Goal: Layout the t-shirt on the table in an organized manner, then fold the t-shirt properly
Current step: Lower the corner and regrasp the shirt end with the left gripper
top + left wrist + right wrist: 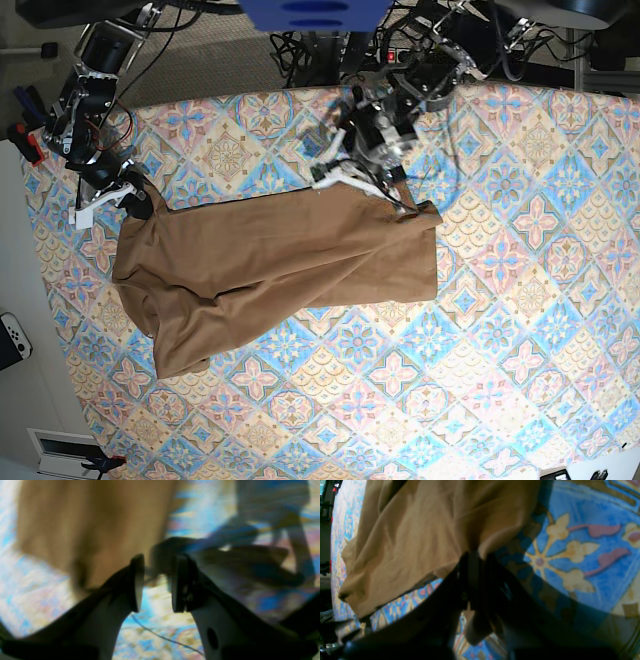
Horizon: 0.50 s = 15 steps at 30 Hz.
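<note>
T-shirt (270,260), plain tan, lies spread and rumpled across the patterned worktop (500,350), a fold running along its length. The right tool (476,562) is clenched on the shirt's edge at one end. The left tool (155,582) hangs released just beside the opposite edge, grasping nothing.

The base camera looked straight down from high above the table (520,330), taking in both arms. Each wrist camera sat close behind its own jaws and faced forward past them. The left wrist view was blurred. All three views shared the t-shirt (280,265) and the patterned cover, which lay beyond the jaws in both wrist views.
</note>
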### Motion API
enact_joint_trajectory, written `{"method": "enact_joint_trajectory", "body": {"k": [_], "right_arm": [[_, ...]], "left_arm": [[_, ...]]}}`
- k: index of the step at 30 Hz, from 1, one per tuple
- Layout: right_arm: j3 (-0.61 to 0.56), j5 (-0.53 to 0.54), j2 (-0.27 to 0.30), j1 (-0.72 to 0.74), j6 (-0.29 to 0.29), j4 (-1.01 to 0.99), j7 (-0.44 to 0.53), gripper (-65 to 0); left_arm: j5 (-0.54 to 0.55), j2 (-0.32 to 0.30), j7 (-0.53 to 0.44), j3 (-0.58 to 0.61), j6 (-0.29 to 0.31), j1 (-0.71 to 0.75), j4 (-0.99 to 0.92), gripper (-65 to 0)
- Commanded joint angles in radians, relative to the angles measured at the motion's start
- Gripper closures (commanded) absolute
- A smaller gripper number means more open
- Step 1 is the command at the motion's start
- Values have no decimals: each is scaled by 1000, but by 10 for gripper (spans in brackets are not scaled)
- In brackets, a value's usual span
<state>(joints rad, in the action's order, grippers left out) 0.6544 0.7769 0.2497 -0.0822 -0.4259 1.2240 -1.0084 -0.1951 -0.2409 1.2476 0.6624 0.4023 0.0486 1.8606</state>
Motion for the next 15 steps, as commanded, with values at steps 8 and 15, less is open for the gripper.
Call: {"method": "enact_joint_trajectory", "body": {"k": [8,15], "right_arm": [[-5,-41,4,-1,8,4,-51,0],[-5,-41,4,-3,8,4,-51,0]], "left_arm": [[-60,5,-6,-46,-13,-16,-43,-170],[-175,5,-82,-109,-13,-10,-105,-171]]}}
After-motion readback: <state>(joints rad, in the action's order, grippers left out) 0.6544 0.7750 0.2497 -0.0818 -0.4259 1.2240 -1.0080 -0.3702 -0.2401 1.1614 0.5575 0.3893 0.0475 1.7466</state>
